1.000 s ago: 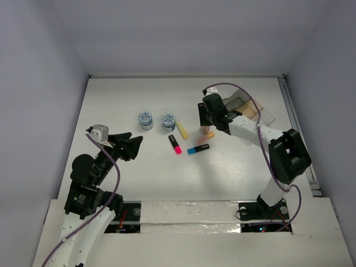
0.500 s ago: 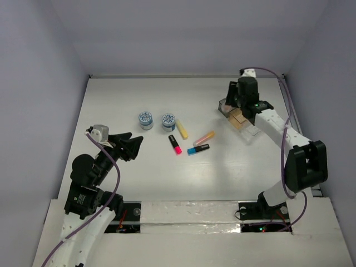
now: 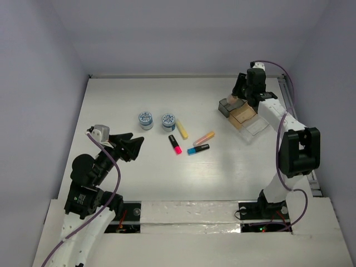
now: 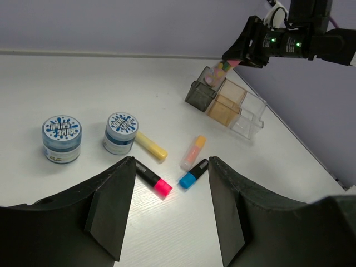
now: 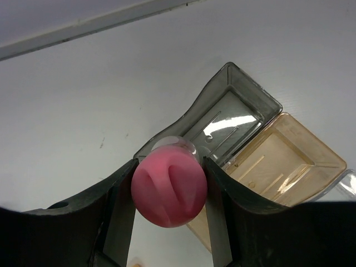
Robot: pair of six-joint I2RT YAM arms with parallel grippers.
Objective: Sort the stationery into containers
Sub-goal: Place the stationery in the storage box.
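On the white tabletop, the right gripper is pinching the pink-capped peach glue stick over the smoky grey translucent tray and should be centring it within the walls before releasing, while the left gripper is hovering half-spread and empty.

Stationery, seven pieces: two round blue-white lidded jars, four short highlighters, being one yellow, one orange, one pink-black, one blue-black, and one pink-capped glue stick; containers: three joined translucent trays, one smoky grey, one amber, one clear.
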